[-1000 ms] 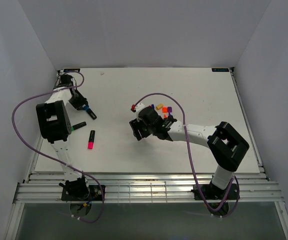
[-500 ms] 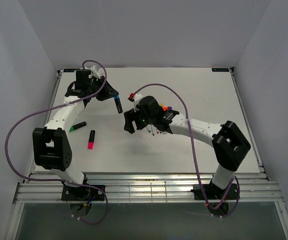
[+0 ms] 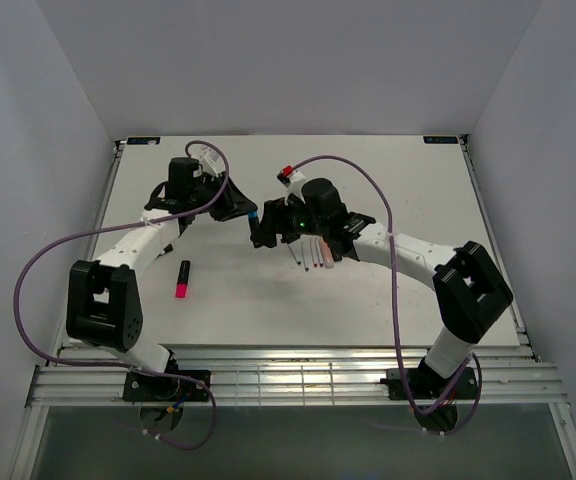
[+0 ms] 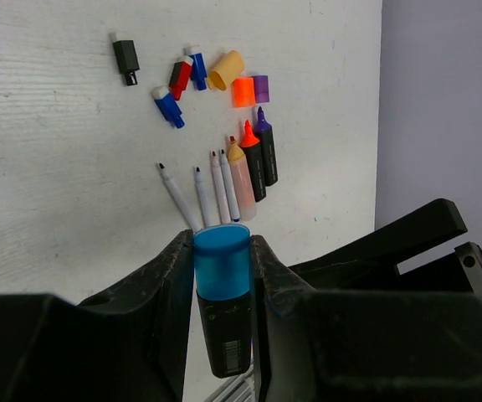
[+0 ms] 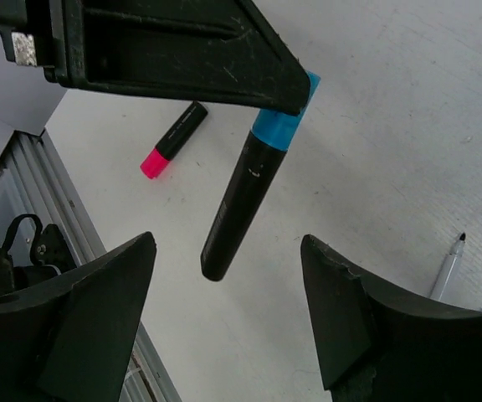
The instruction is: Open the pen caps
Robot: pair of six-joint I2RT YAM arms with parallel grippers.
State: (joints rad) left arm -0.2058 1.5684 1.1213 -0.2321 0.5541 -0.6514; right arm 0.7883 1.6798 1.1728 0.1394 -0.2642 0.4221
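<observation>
Gripping a blue cap (image 4: 222,266) on a black marker (image 5: 239,201): left gripper (image 4: 221,241), fingers clamped on the cap, marker held above mid-table. Right gripper (image 5: 226,243): fingers spread wide, the marker's free end between them, touching neither. Orange cap (image 4: 243,91) and purple cap (image 4: 260,88): loose on the table (image 3: 428,280), side by side, just beyond a row of uncapped pens (image 4: 224,184), right of the grippers. Pink-capped marker (image 3: 182,279): flat, near left.

You've lifted the left tool (image 4: 223,255) and its blue-capped marker (image 5: 239,205) off the worktop's (image 3: 418,290) left side to centre. The right tool (image 5: 228,318) has swung over to face the barrel, jaws apart.
</observation>
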